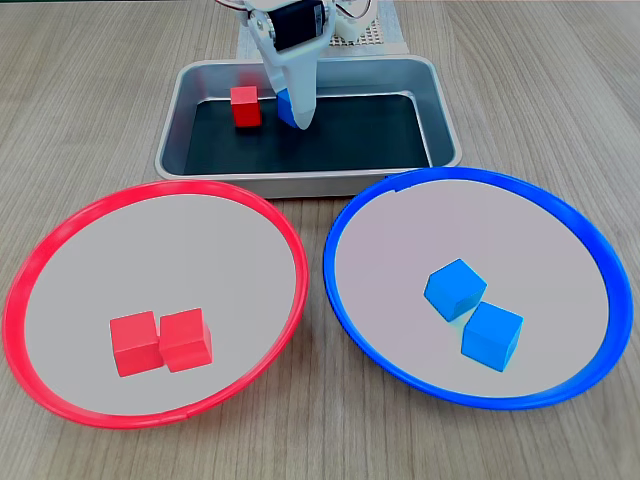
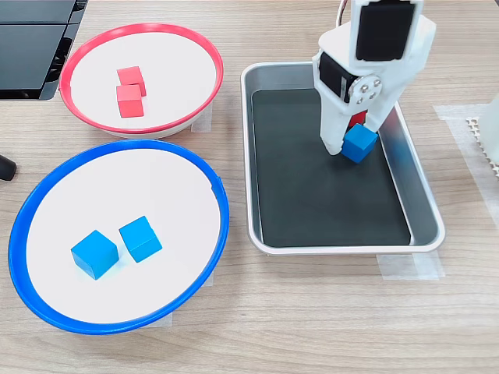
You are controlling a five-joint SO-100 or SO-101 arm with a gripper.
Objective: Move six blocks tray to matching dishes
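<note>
In both fixed views my gripper [image 1: 298, 112] [image 2: 355, 146] reaches down into the silver tray [image 1: 300, 183] [image 2: 343, 249], shut on a blue block [image 1: 284, 106] [image 2: 361, 144] at or just above the dark bottom. A red block [image 1: 245, 106] sits in the tray right beside it. The red-rimmed dish [image 1: 155, 187] [image 2: 140, 28] holds two red blocks [image 1: 134, 343] [image 1: 186, 338] [image 2: 131, 76] [image 2: 129, 101] that touch. The blue-rimmed dish [image 1: 470, 173] [image 2: 117, 146] holds two blue blocks [image 1: 455, 289] [image 1: 492, 336] [image 2: 94, 253] [image 2: 141, 238].
The dishes lie side by side close against one long side of the tray on a wooden table. A white perforated base [image 1: 372, 36] [image 2: 485, 132] lies behind the tray. A dark flat device [image 2: 35, 47] sits past the red dish.
</note>
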